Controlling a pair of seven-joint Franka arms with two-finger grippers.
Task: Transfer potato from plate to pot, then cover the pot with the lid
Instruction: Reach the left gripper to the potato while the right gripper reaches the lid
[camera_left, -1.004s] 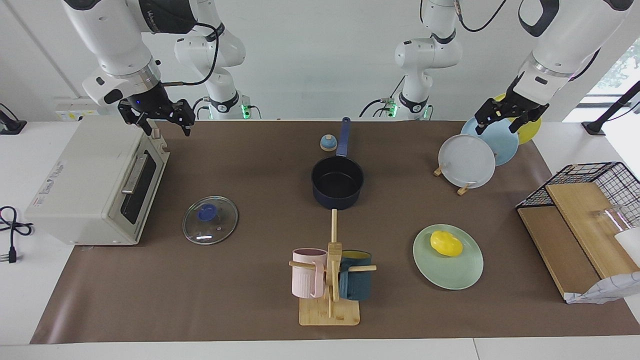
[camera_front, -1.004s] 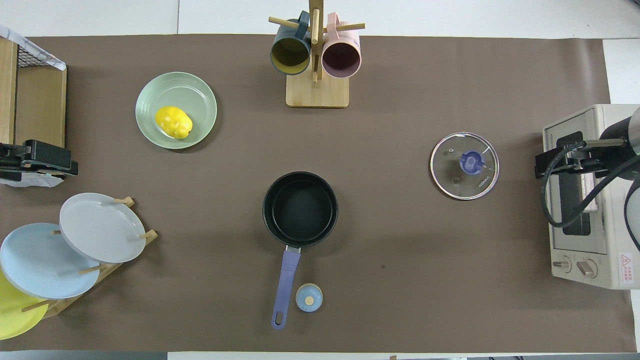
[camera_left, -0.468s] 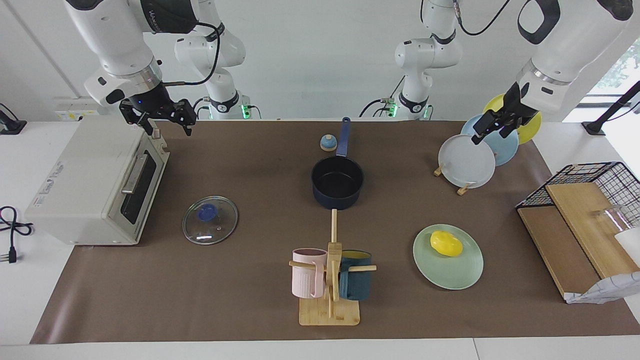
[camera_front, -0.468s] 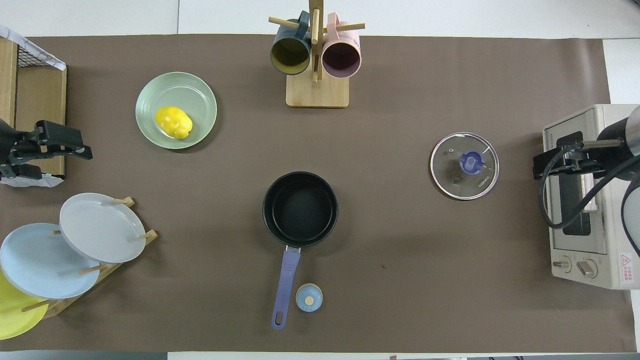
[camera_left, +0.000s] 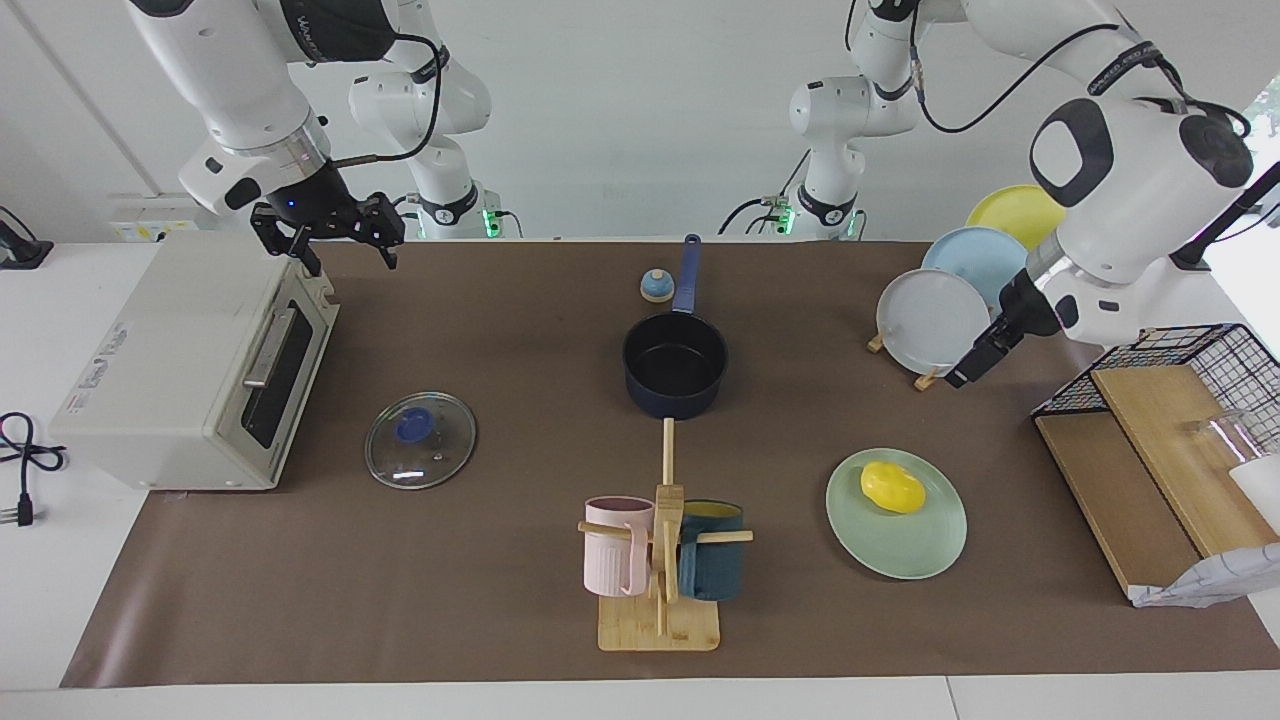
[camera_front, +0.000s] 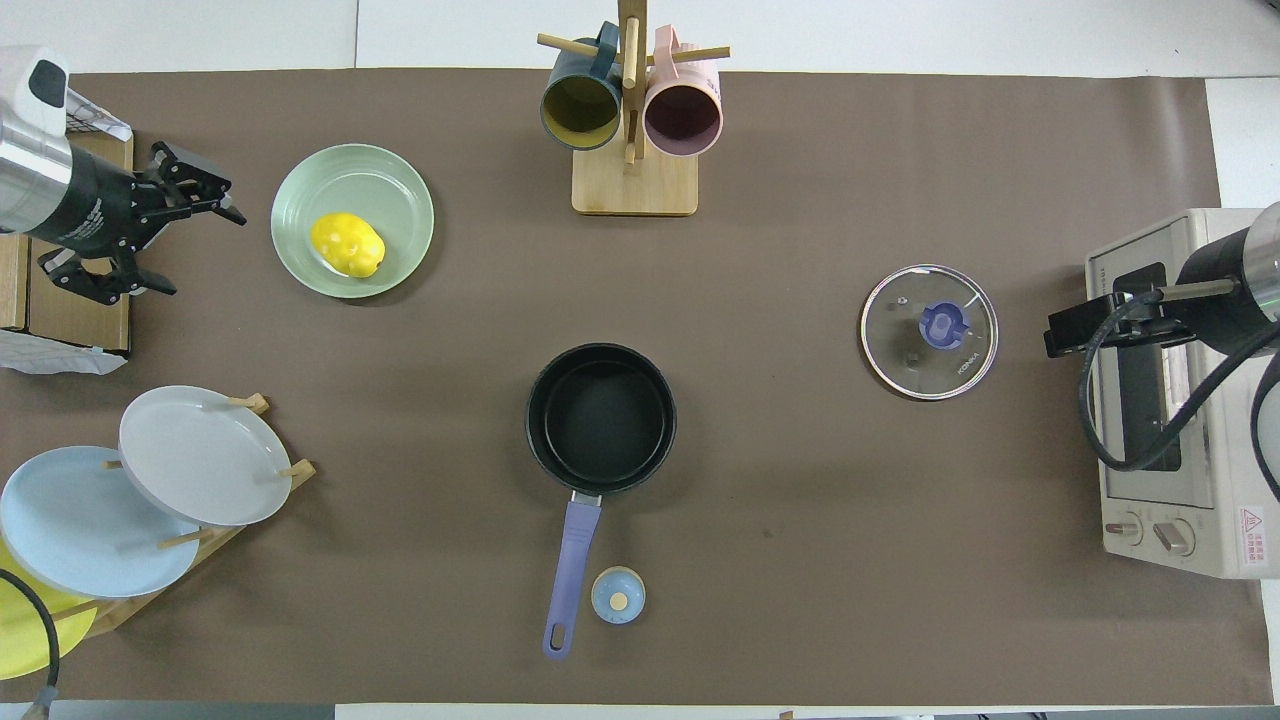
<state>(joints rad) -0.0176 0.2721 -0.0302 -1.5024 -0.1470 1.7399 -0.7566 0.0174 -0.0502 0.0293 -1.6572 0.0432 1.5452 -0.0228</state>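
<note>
The yellow potato (camera_left: 892, 487) (camera_front: 347, 244) lies on the mint-green plate (camera_left: 900, 550) (camera_front: 392, 190). The navy pot (camera_left: 675, 365) (camera_front: 600, 418) stands empty mid-table, with its handle toward the robots. The glass lid (camera_left: 420, 440) (camera_front: 929, 331) lies flat on the mat near the toaster oven. My left gripper (camera_left: 958, 378) (camera_front: 205, 255) is open and empty. It hangs in the air over the mat, between the plate and the wooden shelf. My right gripper (camera_left: 345, 258) (camera_front: 1060, 340) is open and empty above the toaster oven's door edge.
A mug tree (camera_left: 660, 550) with two mugs stands farther from the robots than the pot. A plate rack (camera_left: 935, 320) and a wire-and-wood shelf (camera_left: 1160, 400) are at the left arm's end. The toaster oven (camera_left: 190, 360) is at the right arm's end. A small bell (camera_left: 656, 285) sits beside the pot's handle.
My left gripper has swung from over the plate rack out and down to beside the mint-green plate. My right gripper has shifted slightly toward the table's middle.
</note>
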